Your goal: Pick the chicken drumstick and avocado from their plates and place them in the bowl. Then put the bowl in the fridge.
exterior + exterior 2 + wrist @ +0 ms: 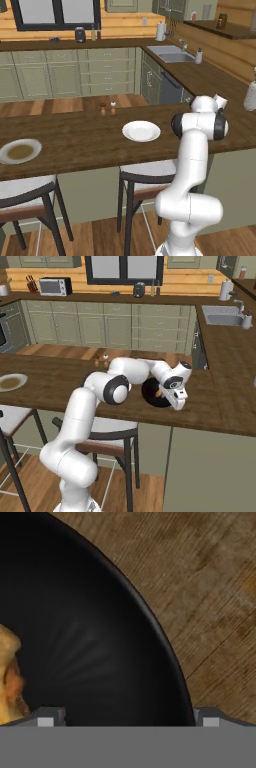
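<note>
Below the wide-spread, empty jaws sits the black bowl on the wooden tabletop, with the chicken drumstick inside it, off to one side of the jaws. The frame edge cuts off most of the drumstick, and the arm hides much of the bowl in the right base view.

Glossy black bowl, golden-brown drumstick, wood-grain counter.

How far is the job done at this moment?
Done: the chicken drumstick lies in the black bowl, and the white plate is bare. In hand: nothing; the gripper is open over the bowl. Left: the avocado, then the fridge.
</note>
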{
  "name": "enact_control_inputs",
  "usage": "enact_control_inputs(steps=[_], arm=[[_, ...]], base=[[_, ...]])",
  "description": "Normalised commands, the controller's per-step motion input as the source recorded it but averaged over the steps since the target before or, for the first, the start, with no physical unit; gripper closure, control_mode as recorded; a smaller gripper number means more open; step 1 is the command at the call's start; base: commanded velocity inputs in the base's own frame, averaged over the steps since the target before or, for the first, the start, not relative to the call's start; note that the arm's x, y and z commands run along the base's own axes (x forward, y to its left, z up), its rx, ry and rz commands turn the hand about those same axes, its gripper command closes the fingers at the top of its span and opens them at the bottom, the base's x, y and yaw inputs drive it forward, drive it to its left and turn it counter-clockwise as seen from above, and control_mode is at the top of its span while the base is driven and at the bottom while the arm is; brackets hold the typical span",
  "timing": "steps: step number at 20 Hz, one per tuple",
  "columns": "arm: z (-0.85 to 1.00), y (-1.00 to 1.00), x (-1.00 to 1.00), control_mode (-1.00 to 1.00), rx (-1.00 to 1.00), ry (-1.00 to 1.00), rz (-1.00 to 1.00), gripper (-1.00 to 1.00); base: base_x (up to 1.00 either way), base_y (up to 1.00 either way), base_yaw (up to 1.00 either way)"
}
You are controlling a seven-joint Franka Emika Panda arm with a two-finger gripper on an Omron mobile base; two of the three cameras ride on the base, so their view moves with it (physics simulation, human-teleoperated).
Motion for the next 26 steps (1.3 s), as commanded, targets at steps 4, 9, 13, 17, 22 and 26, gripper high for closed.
enact_control_inputs(steps=[4, 9, 13, 17, 22, 26], arm=[[-0.29, 0.2, 0.09, -1.0, 0.0, 0.0, -0.06, 1.0], [-0.27, 0.29, 0.22, -1.0, 0.0, 0.0, -0.03, 1.0], [-0.28, 0.27, 0.27, -1.0, -0.03, 0.0, -0.01, 1.0], [-0.06, 0.12, 0.1, -1.0, -0.03, 0.0, 0.0, 1.0], [0.53, 0.05, -0.41, -1.0, 0.0, 0.0, 0.0, 1.0], [0.76, 0.27, -0.96, -1.0, 0.0, 0.0, 0.03, 1.0]], base=[[0.0, 0.0, 0.0], [0.0, 0.0, 0.0], [0.0, 0.0, 0.0], [0.0, 0.0, 0.0], [0.0, 0.0, 0.0], [0.0, 0.0, 0.0]])
